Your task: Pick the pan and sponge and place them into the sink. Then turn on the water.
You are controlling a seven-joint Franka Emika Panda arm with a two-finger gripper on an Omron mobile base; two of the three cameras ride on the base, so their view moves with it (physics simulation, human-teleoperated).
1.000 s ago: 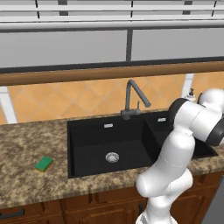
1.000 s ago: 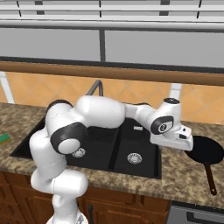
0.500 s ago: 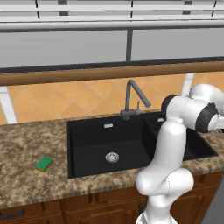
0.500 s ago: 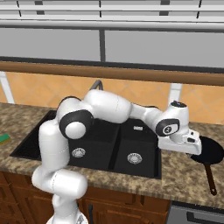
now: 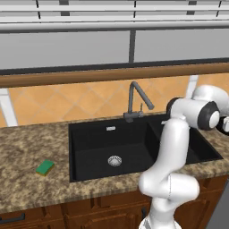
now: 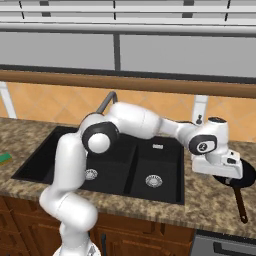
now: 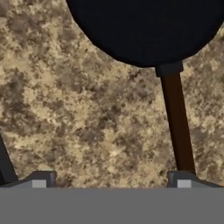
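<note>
The black pan [image 6: 243,176] sits on the granite counter right of the sink [image 6: 165,172], its brown handle [image 6: 240,204] pointing toward the front edge. My gripper [image 6: 233,175] hovers just above the pan, open. In the hand view the pan [image 7: 148,26] is at the top and its handle [image 7: 176,120] runs down to my right fingertip [image 7: 183,179]; nothing lies between the fingers of the gripper [image 7: 111,181]. The green sponge [image 5: 44,167] lies on the counter left of the sink [image 5: 89,147]. No water runs from the faucet [image 5: 134,100].
The granite counter [image 5: 27,147] runs along both sides of the double basin, with a tiled wall and a wooden ledge behind. My arm stretches across the right basin. The sponge [image 6: 5,158] is at the far left edge of the right base view.
The arm has stretched further right, carrying the hand from the sink's right edge to just over the pan. The pan and sponge have not moved.
</note>
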